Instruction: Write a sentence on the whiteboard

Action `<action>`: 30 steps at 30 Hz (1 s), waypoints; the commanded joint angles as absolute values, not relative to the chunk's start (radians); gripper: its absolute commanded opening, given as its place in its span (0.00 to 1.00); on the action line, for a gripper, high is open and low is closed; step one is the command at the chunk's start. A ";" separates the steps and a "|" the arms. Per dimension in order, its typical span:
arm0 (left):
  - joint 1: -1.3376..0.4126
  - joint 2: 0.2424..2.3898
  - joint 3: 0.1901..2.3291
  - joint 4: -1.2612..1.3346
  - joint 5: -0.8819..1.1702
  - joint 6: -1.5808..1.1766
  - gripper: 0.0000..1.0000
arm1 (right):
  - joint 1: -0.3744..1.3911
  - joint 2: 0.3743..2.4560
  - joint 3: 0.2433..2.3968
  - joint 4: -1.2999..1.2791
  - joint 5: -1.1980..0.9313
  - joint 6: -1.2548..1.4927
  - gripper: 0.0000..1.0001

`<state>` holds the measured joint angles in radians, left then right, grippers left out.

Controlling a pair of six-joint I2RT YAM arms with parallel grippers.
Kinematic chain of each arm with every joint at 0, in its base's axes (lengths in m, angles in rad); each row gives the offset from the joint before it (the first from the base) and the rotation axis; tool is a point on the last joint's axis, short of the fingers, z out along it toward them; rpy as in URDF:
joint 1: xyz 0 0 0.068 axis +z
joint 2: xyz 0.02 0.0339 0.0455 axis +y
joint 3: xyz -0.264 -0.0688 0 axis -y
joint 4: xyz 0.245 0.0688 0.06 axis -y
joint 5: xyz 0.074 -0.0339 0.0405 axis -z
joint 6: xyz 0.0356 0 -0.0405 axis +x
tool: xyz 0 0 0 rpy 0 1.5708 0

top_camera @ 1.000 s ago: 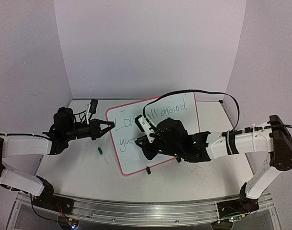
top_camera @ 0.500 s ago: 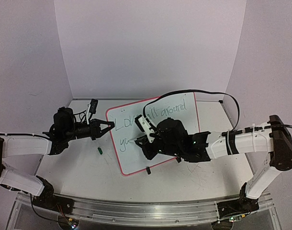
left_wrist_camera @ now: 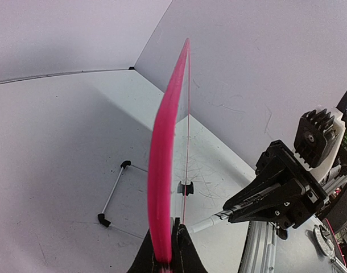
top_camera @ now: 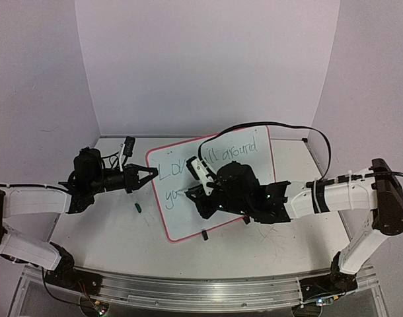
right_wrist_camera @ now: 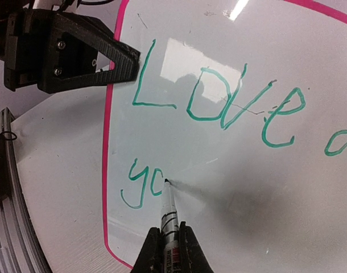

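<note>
From above: clamps the left rim of the whiteboard (top_camera: 188, 218), askew on the table (top_camera: 102, 224), in the left gripper (top_camera: 152, 175). Left wrist: pinches that pink rim, seen edge-on. Right wrist: squeezes a marker (right_wrist_camera: 169, 219) in the right gripper (right_wrist_camera: 165, 243), tip touching the board after "yo" of the green sentence (right_wrist_camera: 219, 105).

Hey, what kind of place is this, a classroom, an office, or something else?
Most likely a robotics lab test cell: plain white panels box in a scuffed tabletop, the left arm and right arm stand by a metal rail, and the right hand holds a marker to a whiteboard.
</note>
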<state>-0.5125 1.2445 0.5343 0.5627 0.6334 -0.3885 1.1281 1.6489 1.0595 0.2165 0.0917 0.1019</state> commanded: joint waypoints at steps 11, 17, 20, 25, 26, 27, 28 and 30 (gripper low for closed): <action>-0.512 1.242 0.530 0.451 0.577 -0.288 0.00 | 1.113 1.651 1.084 0.268 0.103 0.100 0.00; -0.512 1.241 0.530 0.449 0.577 -0.288 0.00 | 1.112 1.652 1.089 0.268 0.089 0.097 0.00; -0.513 1.241 0.533 0.449 0.578 -0.288 0.00 | 1.113 1.655 1.092 0.268 0.079 0.098 0.00; -0.512 1.242 0.535 0.448 0.578 -0.287 0.00 | 1.112 1.661 1.096 0.267 0.069 0.097 0.00; -0.513 1.242 0.535 0.448 0.578 -0.287 0.00 | 1.112 1.663 1.098 0.267 0.067 0.097 0.00; -0.512 1.243 0.535 0.448 0.578 -0.287 0.00 | 1.113 1.665 1.100 0.267 0.065 0.097 0.00; -0.512 1.243 0.536 0.448 0.578 -0.287 0.00 | 1.113 1.667 1.101 0.267 0.064 0.098 0.00; -0.513 1.243 0.538 0.446 0.579 -0.287 0.00 | 1.113 1.670 1.103 0.267 0.061 0.100 0.00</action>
